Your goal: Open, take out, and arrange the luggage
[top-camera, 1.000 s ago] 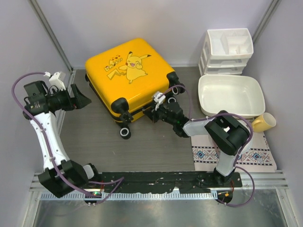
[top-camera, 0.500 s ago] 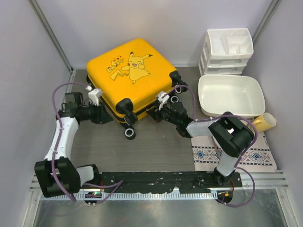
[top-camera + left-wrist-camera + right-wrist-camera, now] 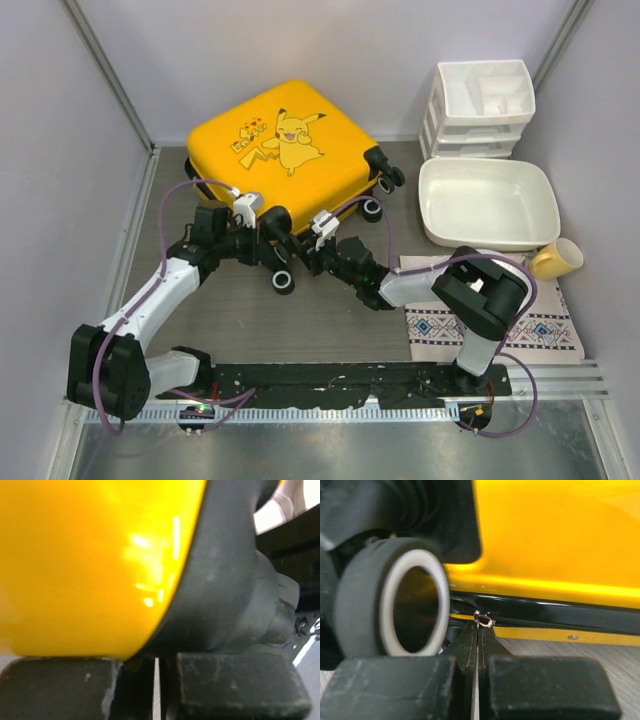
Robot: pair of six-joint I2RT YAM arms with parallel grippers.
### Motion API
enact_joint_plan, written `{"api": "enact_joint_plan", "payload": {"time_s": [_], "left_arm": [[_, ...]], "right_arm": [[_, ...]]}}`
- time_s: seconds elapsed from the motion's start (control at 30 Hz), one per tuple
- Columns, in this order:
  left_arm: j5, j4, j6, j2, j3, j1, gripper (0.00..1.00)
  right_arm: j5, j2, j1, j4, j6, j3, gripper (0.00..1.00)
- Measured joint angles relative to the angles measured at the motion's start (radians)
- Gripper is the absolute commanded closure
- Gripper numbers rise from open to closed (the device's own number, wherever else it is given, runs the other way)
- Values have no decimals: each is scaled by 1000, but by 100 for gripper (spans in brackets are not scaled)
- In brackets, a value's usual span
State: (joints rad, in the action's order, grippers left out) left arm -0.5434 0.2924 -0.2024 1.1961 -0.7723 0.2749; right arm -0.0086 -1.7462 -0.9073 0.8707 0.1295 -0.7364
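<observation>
The luggage [image 3: 285, 150], a yellow hard-shell suitcase with a cartoon print, lies flat and closed at the back of the table. In the right wrist view my right gripper [image 3: 476, 680] is shut on the black zipper pull tab [image 3: 479, 640], which hangs from a metal ring [image 3: 483, 621] on the black zipper band [image 3: 560, 617], beside a wheel [image 3: 395, 597]. From above, the right gripper [image 3: 318, 258] sits at the case's near edge. My left gripper [image 3: 266, 238] is shut and presses against the near corner's black wheel housing [image 3: 235, 580] and the yellow shell [image 3: 90, 565].
A white basin [image 3: 487, 205] stands right of the case, with a white drawer organizer [image 3: 480, 105] behind it. A yellow mug [image 3: 558, 259] lies at the basin's near right corner. A patterned mat [image 3: 495, 325] lies under the right arm. Grey walls close in on both sides.
My left arm swung in from the far left to the case's near corner, and its jaws closed. The right gripper moved slightly toward the near side. The luggage turned slightly.
</observation>
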Motion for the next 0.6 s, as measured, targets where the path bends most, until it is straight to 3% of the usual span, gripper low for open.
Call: {"api": "enact_joint_plan", "payload": {"time_s": [0.33,0.43,0.47,0.5,0.6], "left_arm": [[46,-27,-215,54,-32,42,96],[69,-27,-236,84,-65,79,76],[69,-24,-231,89,-77,88,52],[66,-8,-218,88,-93,92,43],[3,96,-157,88,-138,43,33]], "right_arm": [[315,-43,-110,122,1,29,99],[377,-49,-113,137,0,35,99],[391,-49,-113,140,-1,37,99],[407,-49,-113,148,-3,43,99],[406,-45,-106,179,0,70,99]]}}
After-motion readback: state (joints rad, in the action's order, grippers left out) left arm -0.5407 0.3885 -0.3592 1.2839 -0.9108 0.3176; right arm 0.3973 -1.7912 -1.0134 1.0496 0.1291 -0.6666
